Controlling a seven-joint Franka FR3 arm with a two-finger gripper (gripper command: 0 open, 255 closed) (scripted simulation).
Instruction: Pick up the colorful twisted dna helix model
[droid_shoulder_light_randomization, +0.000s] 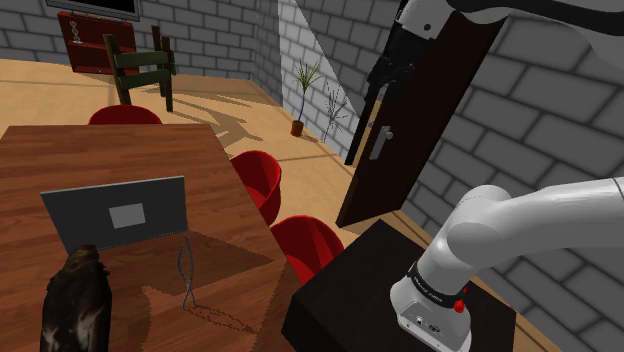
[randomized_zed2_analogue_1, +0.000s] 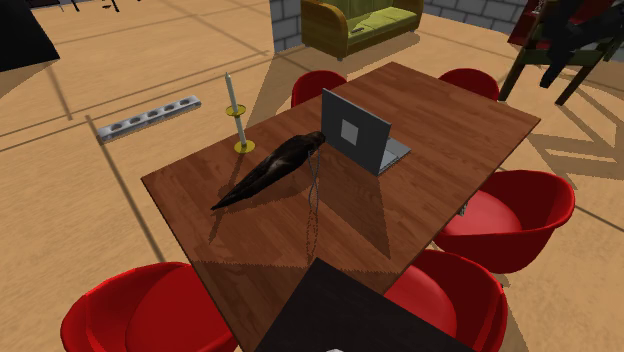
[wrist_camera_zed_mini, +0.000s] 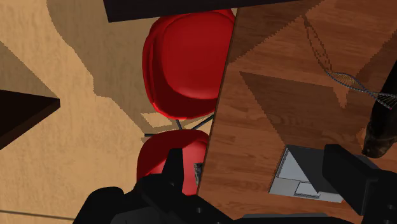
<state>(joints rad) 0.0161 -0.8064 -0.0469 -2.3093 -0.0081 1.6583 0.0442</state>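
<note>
1. The claw (wrist_camera_zed_mini: 251, 153) is released; its two black fingers (wrist_camera_zed_mini: 347, 172) stand wide apart, and nothing is clasped between them.
2. The helix model (wrist_camera_zed_mini: 356, 86), a thin grey twisted strand, stands on the wooden table (wrist_camera_zed_mini: 280, 108) well ahead of the claw; it is out past one finger, not between the two, and touches neither.
3. In the shoulder view the claw (droid_shoulder_light_randomization: 362, 125) hangs high in the air; the helix model (droid_shoulder_light_randomization: 187, 270) stands upright far below it, toward that view's left, well apart from it.
4. A grey laptop (wrist_camera_zed_mini: 299, 175) sits open on the table, nearer the claw than the helix model is; it lies just beyond the same finger.
5. A dark bird figure (wrist_camera_zed_mini: 382, 127) lies near the helix model, farther out to that side of the claw.
6. The table's edge runs between the fingers; a red chair (wrist_camera_zed_mini: 188, 63) stands on the floor ahead of the other finger.
</note>
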